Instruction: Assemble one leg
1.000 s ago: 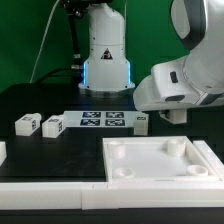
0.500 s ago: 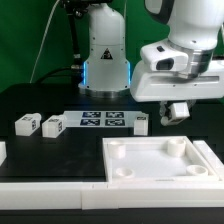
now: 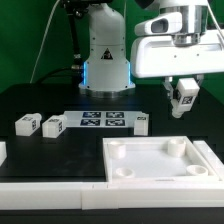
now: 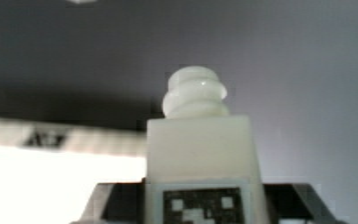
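Observation:
My gripper [image 3: 183,97] is shut on a leg [image 3: 185,94], a small white block with a black-and-white tag, and holds it well above the table at the exterior view's right. In the wrist view the leg [image 4: 201,140] stands between the fingers [image 4: 114,203], its rounded screw tip pointing away, its tag facing the camera. Three more legs lie on the table: two at the exterior view's left [image 3: 27,124] [image 3: 53,126] and one [image 3: 141,122] at the marker board's right end. The large white panel [image 3: 165,178] with round corner holes lies at the front.
The marker board [image 3: 104,121] lies flat in the middle of the black table. The robot base [image 3: 106,55] stands behind it. A white part [image 3: 2,152] shows at the exterior view's left edge. A white ledge [image 3: 50,197] runs along the front.
The arm has risen and swung upright, lifting the gripper with the leg from just above the table near the panel to a higher position.

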Tool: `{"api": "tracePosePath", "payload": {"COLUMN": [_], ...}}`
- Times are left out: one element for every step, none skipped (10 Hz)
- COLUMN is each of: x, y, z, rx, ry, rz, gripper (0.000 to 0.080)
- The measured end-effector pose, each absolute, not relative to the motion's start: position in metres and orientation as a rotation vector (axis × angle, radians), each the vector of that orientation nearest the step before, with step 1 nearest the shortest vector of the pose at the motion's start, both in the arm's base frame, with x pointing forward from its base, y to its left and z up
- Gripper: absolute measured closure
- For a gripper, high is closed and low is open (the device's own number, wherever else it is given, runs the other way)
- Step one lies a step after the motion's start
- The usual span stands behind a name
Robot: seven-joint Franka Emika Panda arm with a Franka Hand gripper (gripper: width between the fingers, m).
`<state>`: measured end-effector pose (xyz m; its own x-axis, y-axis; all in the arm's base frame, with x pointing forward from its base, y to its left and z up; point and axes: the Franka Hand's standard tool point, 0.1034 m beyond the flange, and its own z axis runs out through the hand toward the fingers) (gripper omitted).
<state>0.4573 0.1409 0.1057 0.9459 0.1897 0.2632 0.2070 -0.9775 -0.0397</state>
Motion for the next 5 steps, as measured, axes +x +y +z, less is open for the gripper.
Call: {"api": "tracePosePath", "payload": {"x": [0.453,0.447,0.448,0.451,0.464], "y": [0.145,0.146,0.145,0.144,0.135], "z": [0.105,0.099,0.098,0.098,0.098], "rx": [-2.972,-2.953,-2.960,-2.960,-2.964], "ry": [-0.309,-0.319,-0.331,-0.363,-0.410], "rz": [-0.561,-0.605,-0.593,-0.598,-0.621], "gripper": [0.0514,0.0514,0.0514,0.0514,0.0514]}}
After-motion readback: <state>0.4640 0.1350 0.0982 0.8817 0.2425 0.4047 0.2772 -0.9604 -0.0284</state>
